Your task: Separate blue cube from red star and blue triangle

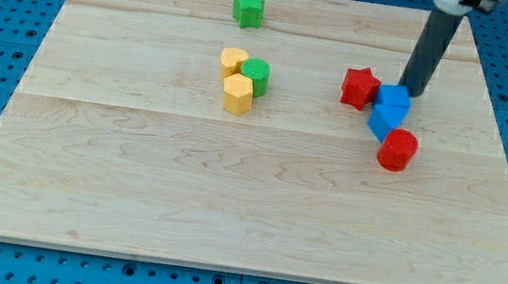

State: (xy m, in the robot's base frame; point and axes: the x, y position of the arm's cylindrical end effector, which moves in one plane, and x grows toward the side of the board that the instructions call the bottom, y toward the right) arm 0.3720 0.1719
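The blue cube sits right of centre on the wooden board. The red star touches its left side. The blue triangle lies just below the cube, touching it. My tip is at the cube's upper right edge, touching or nearly touching it; the dark rod rises from there to the view's top.
A red cylinder touches the blue triangle's lower right. A yellow block, a yellow hexagon and a green cylinder cluster left of centre. A green star sits near the top edge.
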